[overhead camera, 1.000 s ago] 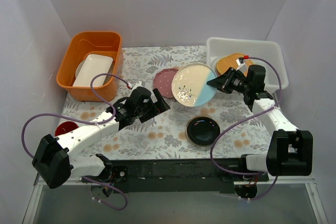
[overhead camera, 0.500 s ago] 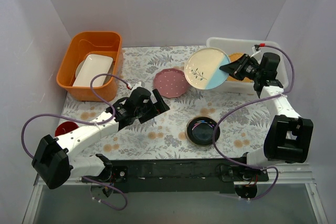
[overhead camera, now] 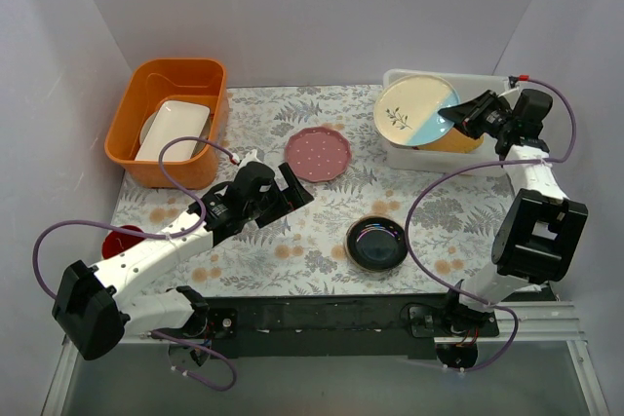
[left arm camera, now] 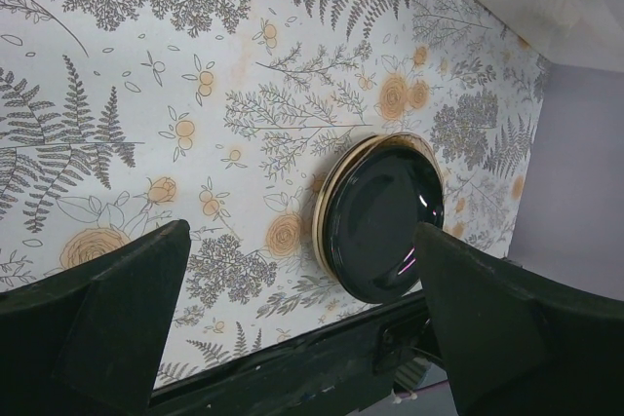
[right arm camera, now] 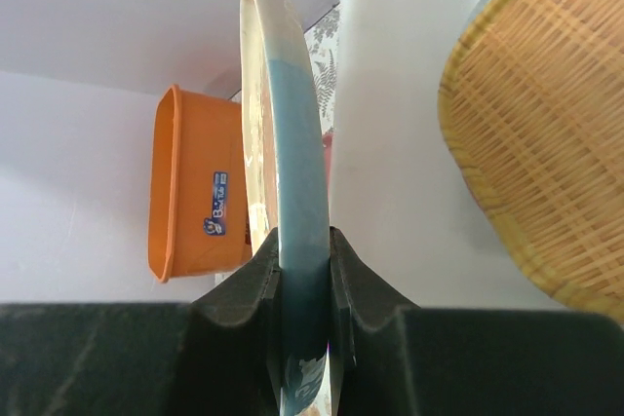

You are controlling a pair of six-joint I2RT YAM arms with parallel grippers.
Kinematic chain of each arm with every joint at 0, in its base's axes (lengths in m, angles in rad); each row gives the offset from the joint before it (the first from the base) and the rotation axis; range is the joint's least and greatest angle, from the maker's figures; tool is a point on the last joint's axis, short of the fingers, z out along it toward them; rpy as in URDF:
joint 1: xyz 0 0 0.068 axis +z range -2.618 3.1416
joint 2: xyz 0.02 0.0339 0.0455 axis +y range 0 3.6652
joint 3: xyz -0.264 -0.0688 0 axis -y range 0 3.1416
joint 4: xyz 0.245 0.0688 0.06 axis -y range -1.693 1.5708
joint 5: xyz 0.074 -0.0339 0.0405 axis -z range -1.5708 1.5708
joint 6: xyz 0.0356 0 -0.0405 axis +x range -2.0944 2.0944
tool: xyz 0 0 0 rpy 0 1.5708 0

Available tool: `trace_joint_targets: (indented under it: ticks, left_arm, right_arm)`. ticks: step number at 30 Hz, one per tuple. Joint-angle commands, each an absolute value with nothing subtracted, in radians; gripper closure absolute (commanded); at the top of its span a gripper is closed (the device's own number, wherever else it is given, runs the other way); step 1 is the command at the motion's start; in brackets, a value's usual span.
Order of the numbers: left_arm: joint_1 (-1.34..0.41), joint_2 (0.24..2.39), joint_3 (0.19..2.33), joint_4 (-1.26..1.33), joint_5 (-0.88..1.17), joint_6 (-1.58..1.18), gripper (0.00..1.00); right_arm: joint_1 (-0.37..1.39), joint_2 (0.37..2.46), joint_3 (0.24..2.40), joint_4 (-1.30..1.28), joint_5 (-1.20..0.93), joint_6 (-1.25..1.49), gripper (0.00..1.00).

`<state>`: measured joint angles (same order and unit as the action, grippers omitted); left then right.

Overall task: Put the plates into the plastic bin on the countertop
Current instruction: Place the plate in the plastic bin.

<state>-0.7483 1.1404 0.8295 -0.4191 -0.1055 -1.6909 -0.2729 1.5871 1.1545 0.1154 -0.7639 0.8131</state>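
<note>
My right gripper [overhead camera: 456, 117] is shut on the rim of the cream-and-blue sprig plate [overhead camera: 414, 111] and holds it over the left part of the whitish plastic bin [overhead camera: 400, 155]. In the right wrist view the plate [right arm camera: 292, 202] stands edge-on between the pads. A mustard yellow plate [overhead camera: 458, 140] lies in the bin, also seen in the right wrist view [right arm camera: 546, 133]. The pink dotted plate [overhead camera: 318, 153] and the glossy black plate [overhead camera: 376, 243] lie on the countertop [overhead camera: 292, 241]. My left gripper [overhead camera: 298, 187] is open and empty, above the countertop left of the black plate [left arm camera: 380, 221].
An orange tub [overhead camera: 156, 80] at the back left holds a white rectangular dish [overhead camera: 174, 130]. A small red disc [overhead camera: 125, 239] lies at the left edge, partly behind my left arm. White walls close in the sides and back.
My right gripper has carried the cream-and-blue plate right and back, from the bin's left edge to over the bin. The left arm has barely shifted.
</note>
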Motion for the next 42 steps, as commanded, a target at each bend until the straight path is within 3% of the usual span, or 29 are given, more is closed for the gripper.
trace_joint_targets:
  ticks: [1,42]
  left_arm:
    - [-0.752,1.104,0.836,-0.433,-0.129,-1.687,0.02]
    - [-0.752,1.201,0.867,-0.433,-0.117,-1.667,0.02]
  right_arm:
    - [-0.301,1.588,1.233,0.252,-0.83,0.894,0.99]
    - [-0.422,1.792,1.187,0.384,-0.779,0.986,0.99]
